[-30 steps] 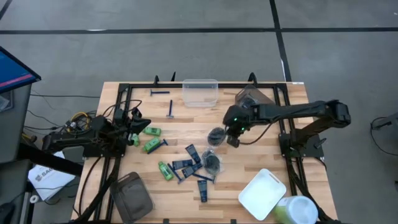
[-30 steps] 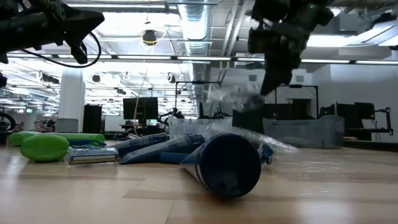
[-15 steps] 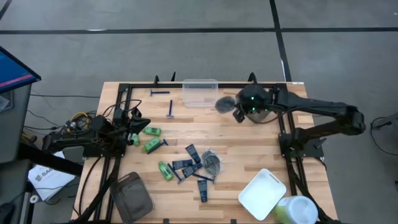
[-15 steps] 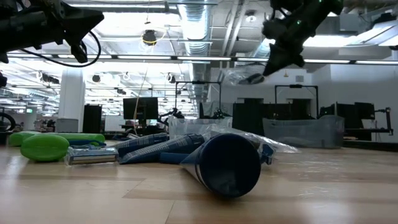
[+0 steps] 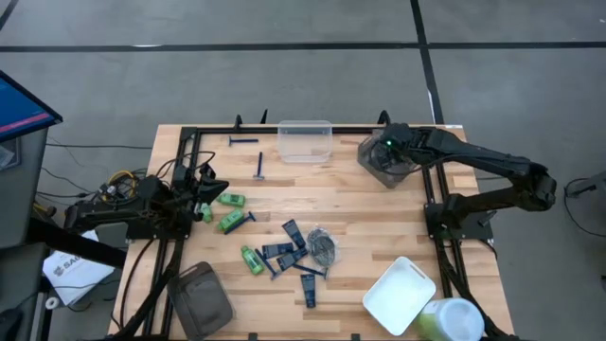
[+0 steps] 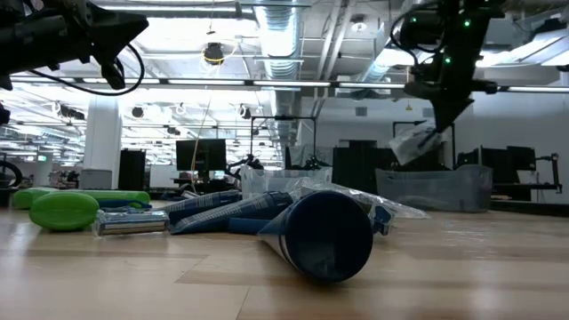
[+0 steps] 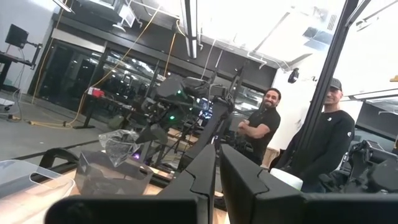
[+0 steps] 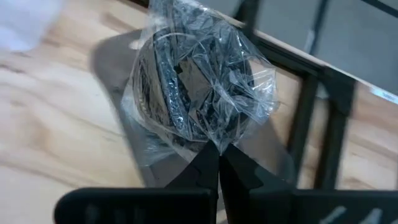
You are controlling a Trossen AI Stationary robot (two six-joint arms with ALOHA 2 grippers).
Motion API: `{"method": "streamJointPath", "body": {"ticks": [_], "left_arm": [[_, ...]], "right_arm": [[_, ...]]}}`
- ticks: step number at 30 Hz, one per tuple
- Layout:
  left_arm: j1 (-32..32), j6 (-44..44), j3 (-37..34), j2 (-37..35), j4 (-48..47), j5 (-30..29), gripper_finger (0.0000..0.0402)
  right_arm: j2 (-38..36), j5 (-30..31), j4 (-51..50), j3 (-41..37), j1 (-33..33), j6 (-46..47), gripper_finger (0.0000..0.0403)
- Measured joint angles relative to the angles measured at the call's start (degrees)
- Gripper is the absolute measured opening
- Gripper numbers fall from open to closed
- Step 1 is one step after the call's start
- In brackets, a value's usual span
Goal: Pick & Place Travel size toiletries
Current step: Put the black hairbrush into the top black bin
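Note:
My right gripper (image 5: 386, 150) is shut on a round greyish disc in clear wrap (image 8: 186, 81), held above the grey-brown tub (image 5: 371, 163) at the table's far right; the low view shows the disc (image 6: 413, 142) hanging over that tub (image 6: 431, 188). More toiletries lie flat mid-table: green mini bottles (image 5: 231, 221), navy tubes (image 5: 289, 248), another wrapped disc (image 5: 322, 244) and blue razors (image 5: 259, 167). My left gripper (image 7: 217, 171) is shut and waits above the table's left side (image 5: 204, 194). My right gripper pinches the gathered clear wrap at the disc's edge (image 8: 214, 146) between its two fingertips (image 8: 205, 163). The fingers point downward (image 6: 440, 98). The wrapped disc hangs below them, lifted clear of the table and above the tub.
A clear tub (image 5: 305, 140) stands at the far edge, a white tub (image 5: 400, 296) at the near right, a dark grey tub (image 5: 201, 298) at the near left. A green-and-white container (image 5: 447, 320) sits at the near right corner. Two people stand beyond the table (image 7: 264, 121).
My right gripper has carried the wrapped disc up from the table's middle toward the far right, and it now hangs over the grey-brown tub, lower than half a second ago. The gripper has stayed shut on the wrap.

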Motion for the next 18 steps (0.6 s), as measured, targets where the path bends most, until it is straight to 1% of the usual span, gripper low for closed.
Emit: {"method": "streamJointPath", "body": {"ticks": [7,14,16,18], "left_arm": [[0.0,0.0,0.0,0.0,0.1,0.0,0.0019],[0.0,0.0,0.0,0.0,0.2,0.0,0.0019],[0.0,0.0,0.0,0.0,0.2,0.0,0.0019],[0.0,0.0,0.0,0.0,0.4,0.0,0.0019]], "right_arm": [[0.6,1.2,-1.7,0.0,-2.4,2.2,0.0000],[4.8,1.5,-2.0,0.0,-4.3,2.5,0.0001],[6.6,1.6,-2.0,0.0,-4.6,2.5,0.0007],[8.4,1.4,-2.2,0.0,-4.6,2.4,0.0023]]}}
